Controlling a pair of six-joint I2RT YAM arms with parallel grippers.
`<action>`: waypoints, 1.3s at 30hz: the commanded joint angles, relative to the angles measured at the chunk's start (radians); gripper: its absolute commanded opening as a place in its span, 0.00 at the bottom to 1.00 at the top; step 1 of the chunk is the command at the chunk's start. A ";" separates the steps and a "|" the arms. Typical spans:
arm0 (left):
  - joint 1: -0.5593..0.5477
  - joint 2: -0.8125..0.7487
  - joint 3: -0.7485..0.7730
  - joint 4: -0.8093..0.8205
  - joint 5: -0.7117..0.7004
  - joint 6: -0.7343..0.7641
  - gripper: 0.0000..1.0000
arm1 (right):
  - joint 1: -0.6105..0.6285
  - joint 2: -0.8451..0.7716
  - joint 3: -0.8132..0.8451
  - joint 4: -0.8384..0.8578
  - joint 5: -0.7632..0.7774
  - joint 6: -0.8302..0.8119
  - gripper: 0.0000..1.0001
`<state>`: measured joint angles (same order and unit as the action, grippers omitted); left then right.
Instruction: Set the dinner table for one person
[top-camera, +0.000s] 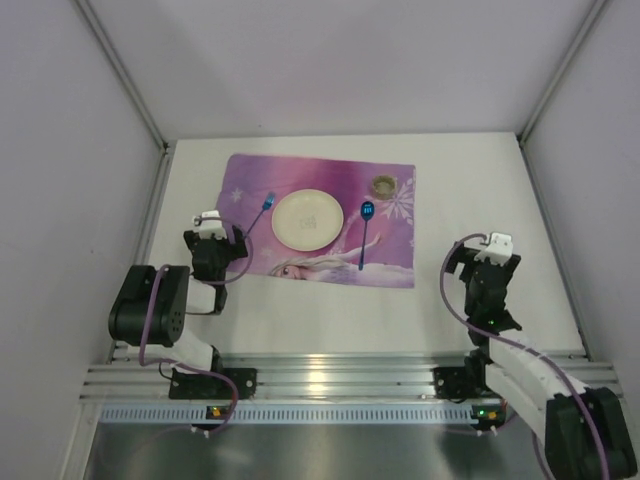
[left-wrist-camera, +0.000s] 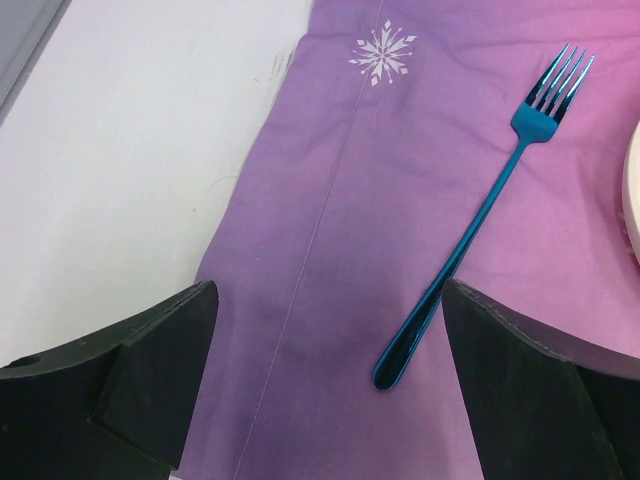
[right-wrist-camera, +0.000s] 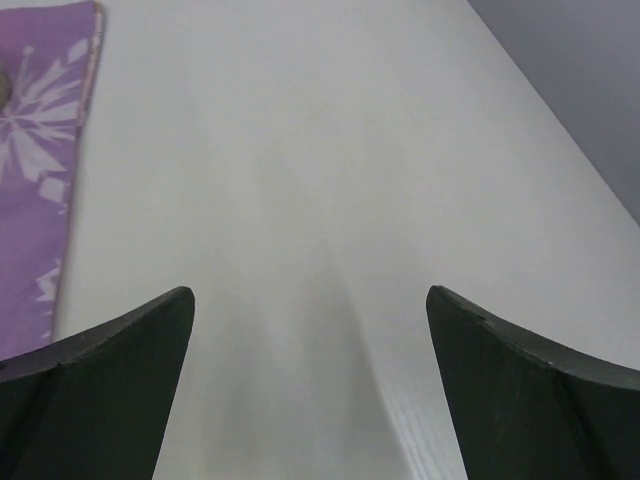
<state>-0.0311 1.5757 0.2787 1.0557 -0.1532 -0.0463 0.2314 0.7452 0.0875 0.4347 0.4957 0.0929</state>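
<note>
The white dinner table (top-camera: 480, 190) carries a purple printed placemat (top-camera: 320, 170). On the mat lie a cream plate (top-camera: 307, 220), a blue fork (top-camera: 262, 212) left of it, a blue spoon (top-camera: 365, 230) right of it and a small brownish cup (top-camera: 383, 184) at the back right. My left gripper (top-camera: 232, 240) is open and empty above the mat's left part. In the left wrist view its jaws (left-wrist-camera: 328, 300) stand wide, with the fork's handle end (left-wrist-camera: 400, 355) just inside the right finger. My right gripper (top-camera: 485, 258) (right-wrist-camera: 310, 295) is open and empty over bare table (right-wrist-camera: 330, 150).
Grey walls close in the table on the left, right and back. A metal rail (top-camera: 330, 380) with both arm bases runs along the near edge. The mat's right edge (right-wrist-camera: 40, 150) shows at the left of the right wrist view.
</note>
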 joint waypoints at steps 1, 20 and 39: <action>0.000 0.007 0.020 0.093 0.007 -0.007 0.99 | -0.151 0.187 -0.043 0.515 -0.172 -0.062 1.00; 0.000 0.006 0.022 0.087 0.007 -0.009 0.99 | -0.274 0.709 0.091 0.889 -0.681 -0.153 1.00; 0.000 0.006 0.022 0.087 0.009 -0.009 0.99 | -0.267 0.706 0.152 0.762 -0.658 -0.153 1.00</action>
<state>-0.0311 1.5761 0.2798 1.0561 -0.1532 -0.0494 -0.0311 1.4612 0.2169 1.1393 -0.1440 -0.0525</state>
